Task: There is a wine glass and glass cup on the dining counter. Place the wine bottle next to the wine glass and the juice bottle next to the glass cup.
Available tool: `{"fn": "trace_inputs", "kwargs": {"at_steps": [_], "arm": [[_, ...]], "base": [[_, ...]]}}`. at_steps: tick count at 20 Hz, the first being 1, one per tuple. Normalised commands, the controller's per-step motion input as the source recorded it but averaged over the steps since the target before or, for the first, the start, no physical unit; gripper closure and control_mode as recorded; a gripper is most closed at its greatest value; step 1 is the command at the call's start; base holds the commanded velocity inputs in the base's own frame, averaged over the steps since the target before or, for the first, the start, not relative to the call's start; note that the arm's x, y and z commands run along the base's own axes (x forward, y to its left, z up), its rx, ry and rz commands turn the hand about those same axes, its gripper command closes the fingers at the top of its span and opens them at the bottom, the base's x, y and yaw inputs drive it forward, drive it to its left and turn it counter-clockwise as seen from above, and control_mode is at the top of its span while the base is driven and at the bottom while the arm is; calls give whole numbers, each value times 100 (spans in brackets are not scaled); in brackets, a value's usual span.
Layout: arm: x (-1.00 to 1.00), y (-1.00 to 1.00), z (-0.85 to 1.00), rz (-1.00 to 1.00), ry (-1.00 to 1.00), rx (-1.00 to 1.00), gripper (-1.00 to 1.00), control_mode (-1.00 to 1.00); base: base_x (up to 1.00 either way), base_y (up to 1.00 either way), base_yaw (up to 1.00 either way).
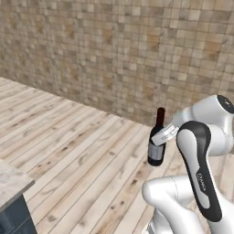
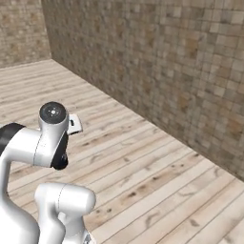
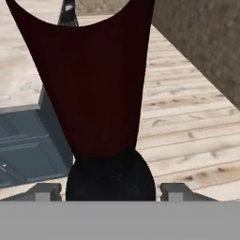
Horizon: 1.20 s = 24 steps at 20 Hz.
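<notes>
I carry the wine bottle clamped in my pincer above the floor, seemingly away from the dining counter, so both placements remain.

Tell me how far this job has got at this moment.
Done: the wine bottle is picked up, held upright in the gripper above the wooden floor. In hand: carrying it; a corner of a beige counter shows at lower left. Left: setting it next to the wine glass, then the whole juice-bottle half, since neither glass nor the juice bottle can be seen placed.
</notes>
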Motion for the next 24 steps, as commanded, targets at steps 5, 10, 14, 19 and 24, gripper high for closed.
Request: {"fn": "trace_inputs", "kwargs": {"at_steps": [5, 10, 14, 19, 24], "arm": [[0, 0, 0, 0, 0, 0, 100, 100], [0, 0, 0, 0, 0, 0, 100, 100], [0, 0, 0, 0, 0, 0, 100, 100], [0, 0, 0, 0, 0, 0, 100, 100], [0, 0, 0, 0, 0, 0, 100, 100]], "base": [[76, 2, 41], [76, 1, 41], [77, 0, 40], [82, 0, 26], [82, -10, 9]]}}
